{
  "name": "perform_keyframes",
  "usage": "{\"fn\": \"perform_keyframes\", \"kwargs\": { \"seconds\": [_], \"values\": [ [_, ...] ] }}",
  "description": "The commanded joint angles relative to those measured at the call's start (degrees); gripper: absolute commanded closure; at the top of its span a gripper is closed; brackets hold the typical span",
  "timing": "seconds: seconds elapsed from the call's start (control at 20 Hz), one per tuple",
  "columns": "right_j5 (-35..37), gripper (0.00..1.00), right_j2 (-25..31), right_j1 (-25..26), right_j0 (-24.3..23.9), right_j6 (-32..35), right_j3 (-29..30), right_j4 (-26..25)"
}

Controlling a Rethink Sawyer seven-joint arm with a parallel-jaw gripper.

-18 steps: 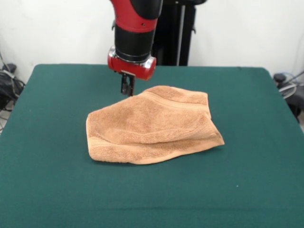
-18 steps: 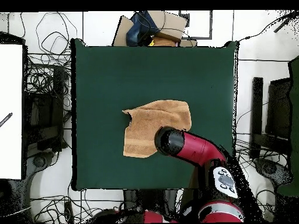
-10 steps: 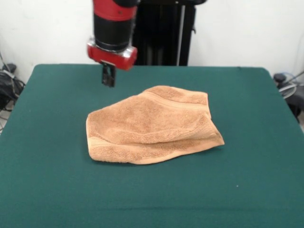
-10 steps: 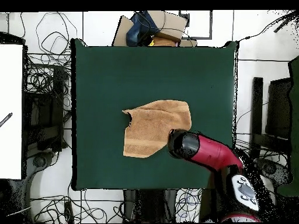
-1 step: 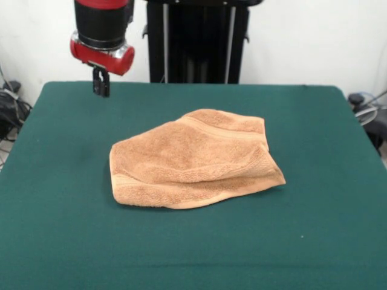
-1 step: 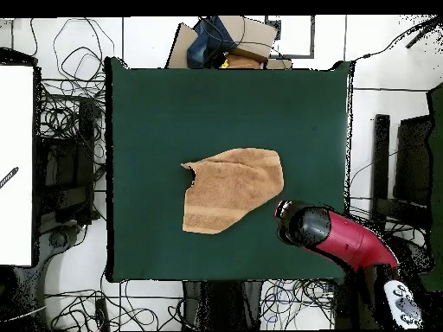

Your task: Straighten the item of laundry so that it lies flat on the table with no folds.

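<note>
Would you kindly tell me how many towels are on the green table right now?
1: the orange-tan towel lies folded near the middle of the table; nothing appears hidden beneath.

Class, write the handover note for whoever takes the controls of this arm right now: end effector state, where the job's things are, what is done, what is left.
End effector: holding nothing, raised over the table's far left corner in the front view, well clear of the towel. It is shut.
Towel: near the table's centre, folded over itself, one layer lapped across the front, outline irregular.
Done: nothing visible toward flattening; the fold is in place.
Left: come back to the towel, take an edge of the top layer, draw it out until the cloth lies flat in a single layer.
</note>
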Motion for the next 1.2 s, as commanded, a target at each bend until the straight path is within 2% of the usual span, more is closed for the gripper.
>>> {"fn": "perform_keyframes", "kwargs": {
  "seconds": [0.05,0.55,0.8,1.2],
  "values": [
    [-0.42,1.0,7.59,-0.29,0.07,-1.51,5.97,-4.44],
    [0.25,1.0,7.84,-1.47,0.19,0.5,8.65,-4.41],
    [-2.67,1.0,7.86,0.05,0.26,1.58,8.52,-4.72],
    [-2.43,1.0,7.62,1.88,1.09,2.18,5.8,-4.6]
  ]
}}
